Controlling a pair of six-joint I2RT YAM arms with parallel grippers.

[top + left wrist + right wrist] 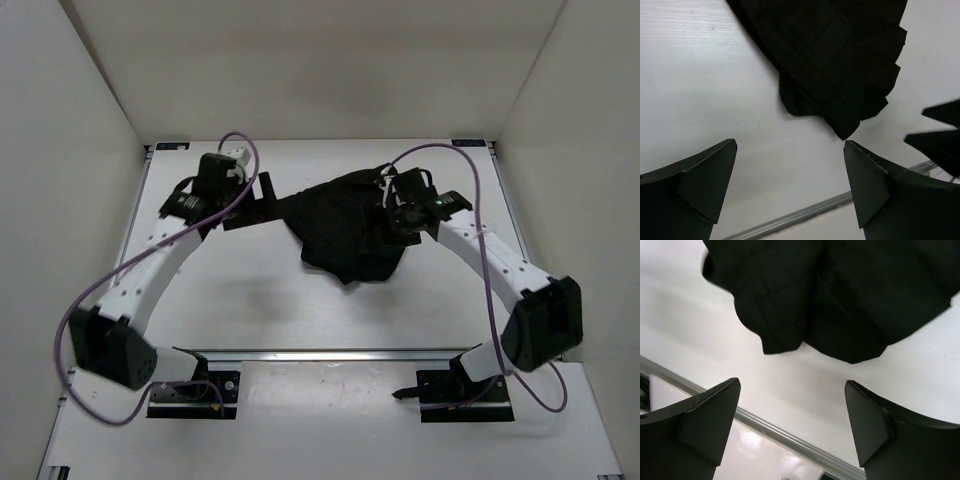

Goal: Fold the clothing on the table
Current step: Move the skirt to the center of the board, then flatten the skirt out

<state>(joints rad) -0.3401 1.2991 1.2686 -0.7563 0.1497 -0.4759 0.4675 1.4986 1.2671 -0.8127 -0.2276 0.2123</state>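
clothing (345, 235) ahead of left claw (790, 145), spread | ahead of right claw (792, 382), spread

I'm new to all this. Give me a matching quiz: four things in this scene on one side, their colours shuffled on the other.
Things:
1. clothing
2. table
3. cable
4. rail

Colours:
A. purple
B. silvery
C. black
D. white

Pairs: 1-C, 2-D, 3-A, 4-B
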